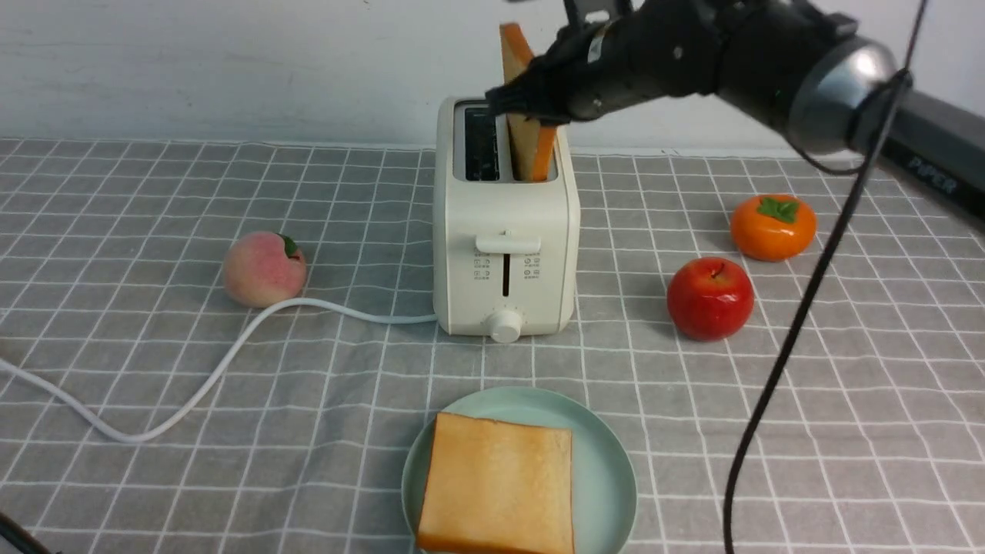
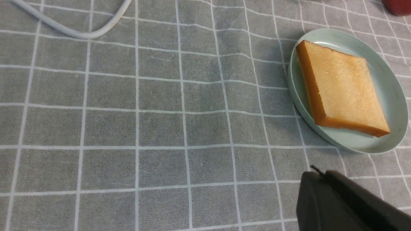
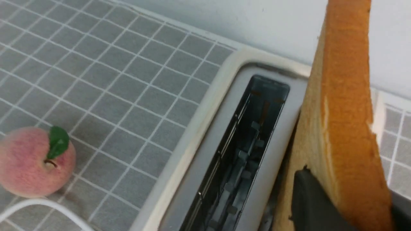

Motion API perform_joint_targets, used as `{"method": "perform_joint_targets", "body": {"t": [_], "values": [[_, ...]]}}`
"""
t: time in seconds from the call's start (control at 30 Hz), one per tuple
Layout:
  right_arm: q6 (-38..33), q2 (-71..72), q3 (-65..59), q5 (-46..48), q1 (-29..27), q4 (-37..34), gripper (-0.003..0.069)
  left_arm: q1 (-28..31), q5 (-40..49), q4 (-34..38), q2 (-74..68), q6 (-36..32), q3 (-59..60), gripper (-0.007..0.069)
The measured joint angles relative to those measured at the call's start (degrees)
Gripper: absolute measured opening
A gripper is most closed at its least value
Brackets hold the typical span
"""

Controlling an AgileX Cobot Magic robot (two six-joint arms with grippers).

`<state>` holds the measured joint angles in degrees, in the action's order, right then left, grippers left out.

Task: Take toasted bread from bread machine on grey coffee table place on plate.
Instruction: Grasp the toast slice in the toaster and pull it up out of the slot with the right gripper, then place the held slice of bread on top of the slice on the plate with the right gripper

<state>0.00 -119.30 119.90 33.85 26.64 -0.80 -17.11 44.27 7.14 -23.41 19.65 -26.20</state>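
Note:
The cream-white bread machine (image 1: 504,238) stands mid-table on the grey coffee table (image 1: 154,385). Its left slot (image 3: 244,144) is empty. My right gripper (image 1: 523,104) is shut on a slice of toasted bread (image 1: 531,146), standing upright and partly lifted out of the right slot; its orange crust (image 3: 350,112) shows close in the right wrist view, clamped between the fingers (image 3: 314,202). A second slice (image 1: 500,485) lies flat on the mint-green plate (image 1: 608,462) near the front edge. It also shows in the left wrist view (image 2: 340,86). My left gripper (image 2: 316,175) is shut and empty, hovering beside the plate (image 2: 393,96).
A peach (image 1: 264,269) lies left of the bread machine, with the white cord (image 1: 208,369) looping beside it. A red apple (image 1: 709,298) and an orange persimmon (image 1: 772,226) lie to the right. My right arm's black cable (image 1: 793,331) hangs over the right side.

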Motion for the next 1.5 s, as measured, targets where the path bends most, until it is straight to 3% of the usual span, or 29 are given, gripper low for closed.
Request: {"method": "perform_joint_targets", "body": {"t": [0.17, 0.3, 0.43, 0.6, 0.77, 1.0, 1.2, 1.33, 1.37, 1.4, 1.5], "values": [[0.0, 12.5, 0.4, 9.8, 0.0, 0.2, 0.0114, 0.0, 0.2, -0.3, 0.0, 0.0, 0.0, -0.0014], [-0.5, 18.7, 0.9, 25.5, -0.1, -0.3, 0.0114, 0.0, 0.2, -1.2, 0.0, 0.0, 0.0, -0.0014], [-4.6, 18.6, -0.1, 37.1, -1.6, -7.7, 0.0114, 0.0, 0.2, -1.9, 0.0, 0.0, 0.0, -0.0014], [-14.4, 16.7, -10.2, 37.8, -3.9, -27.7, 0.0114, 0.0, 0.2, -2.2, 0.0, 0.0, 0.0, -0.0014], [-23.3, 14.7, -23.3, 37.5, -4.0, -38.4, 0.0114, 0.0, 0.9, -2.3, 0.0, 0.0, 0.0, -0.0014], [-28.0, 10.7, -34.7, 36.0, -4.0, -48.5, 0.0114, 0.0, 1.2, -2.3, 0.0, 0.0, 0.0, -0.0014], [-28.1, 8.4, -35.1, 33.0, -4.0, -49.8, 0.0118, 0.0, 1.2, -2.3, 0.0, 0.0, 0.0, -0.0014], [-28.1, 8.3, -35.1, 32.2, -4.0, -49.4, 0.0185, 0.0, 1.3, -2.3, 0.0, 0.0, 0.0, -0.0014], [-28.1, 8.3, -35.1, 32.2, -4.0, -48.7, 0.0251, 0.0, 1.3, -2.3, 0.0, 0.0, 0.0, -0.0014], [-28.1, 8.3, -35.1, 32.2, -4.0, -48.6, 0.0260, 0.0, 1.3, -2.3, 0.0, 0.0, 0.0, -0.0014], [-28.2, 8.5, -35.1, 32.2, -4.0, -45.4, 0.0428, 0.0, 1.3, -2.3, 0.0, 0.0, 0.0, -0.0014]]}}
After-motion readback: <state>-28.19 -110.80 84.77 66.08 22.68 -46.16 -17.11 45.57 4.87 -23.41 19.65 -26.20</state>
